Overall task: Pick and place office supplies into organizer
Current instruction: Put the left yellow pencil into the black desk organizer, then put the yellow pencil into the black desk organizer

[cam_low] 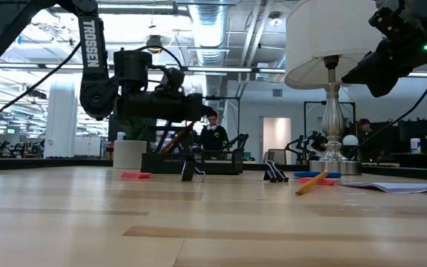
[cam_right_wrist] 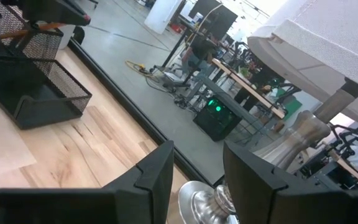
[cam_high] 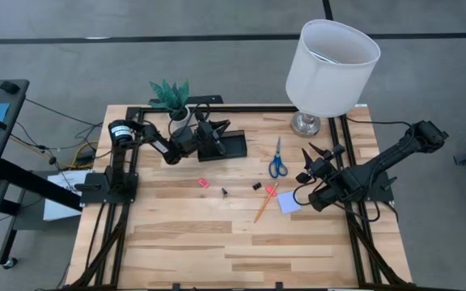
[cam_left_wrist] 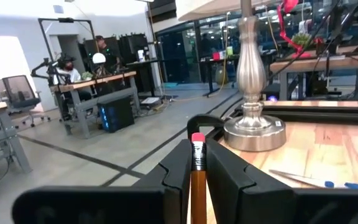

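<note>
My left gripper [cam_high: 207, 131] hangs level over the black mesh organizer [cam_high: 231, 145] at the table's far left, shut on an orange pencil [cam_left_wrist: 197, 180] with a pink eraser tip. Loose on the wood lie blue-handled scissors [cam_high: 277, 159], a second orange pencil [cam_high: 264, 203], a pale blue note pad [cam_high: 289, 202], a pink eraser [cam_high: 202, 183] and a tiny black clip [cam_high: 224, 191]. My right gripper [cam_high: 311, 164] waits open at the right, above the table beside the scissors, with nothing between its fingers [cam_right_wrist: 157, 171]. My left gripper pinches the orange pencil between its two fingers, just below the pink eraser end [cam_left_wrist: 197, 144]. The fingers [cam_left_wrist: 232, 177] come in level and lie across the pencil. The pencil leans well over, eraser end up. Its lower part [cam_right_wrist: 42, 26] reaches toward the organizer's cup section, tip hidden.
A white lamp [cam_high: 332, 56] on a metal foot stands at the far right and a small potted plant [cam_high: 172, 99] at the far left behind the organizer. A black frame runs along the table's edges. Bare wood fills the near half.
</note>
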